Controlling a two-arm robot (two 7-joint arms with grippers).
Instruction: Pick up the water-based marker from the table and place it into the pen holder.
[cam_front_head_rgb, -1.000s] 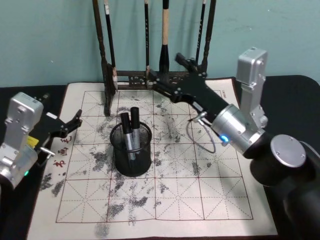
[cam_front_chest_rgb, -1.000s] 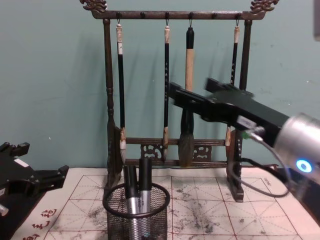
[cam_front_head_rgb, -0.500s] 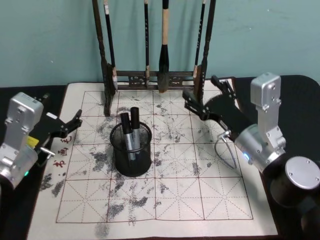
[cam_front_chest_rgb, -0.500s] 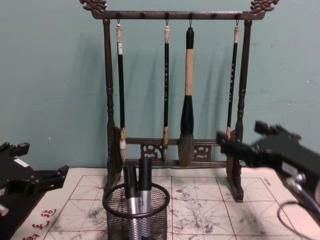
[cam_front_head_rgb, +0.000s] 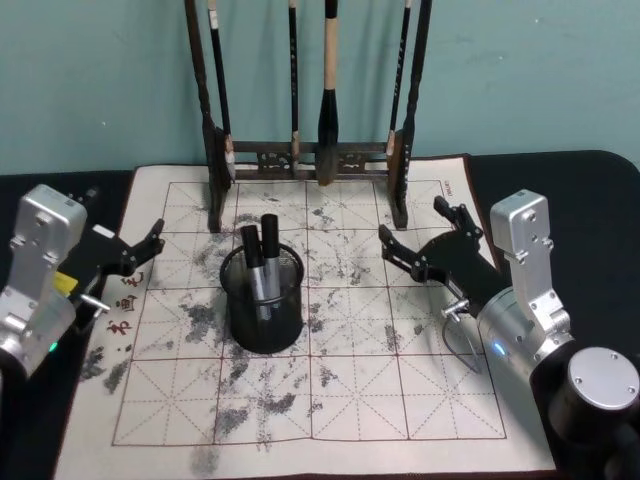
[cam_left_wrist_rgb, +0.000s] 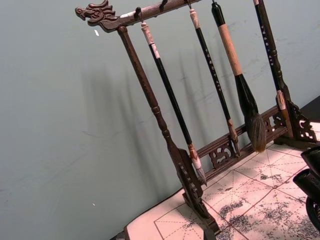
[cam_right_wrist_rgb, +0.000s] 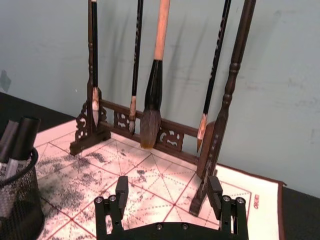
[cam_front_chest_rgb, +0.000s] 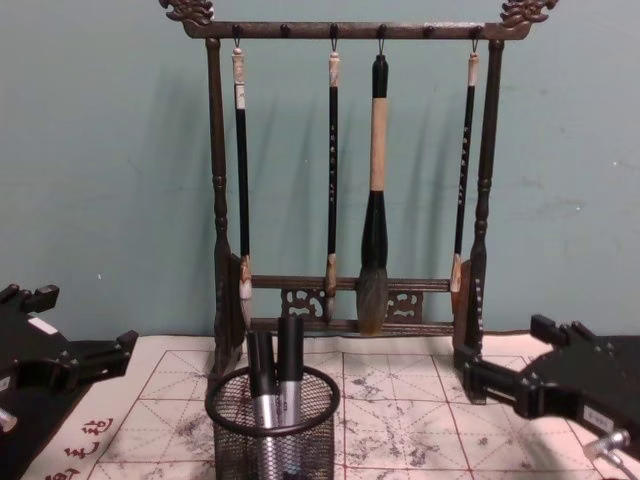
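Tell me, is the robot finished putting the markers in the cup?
Looks finished. Two markers stand in the pen holder. The right gripper is open and empty over the mat; the left gripper is open at the mat's left edge. No marker lies on the mat.

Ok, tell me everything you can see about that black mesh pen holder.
The pen holder is a short, wide cup of black wire mesh with a solid round rim. It stands upright on the ink-stained grid mat, in front of the wooden brush rack and apart from it. Two markers with black caps and grey barrels stand inside, leaning slightly. Neither tool touches it.
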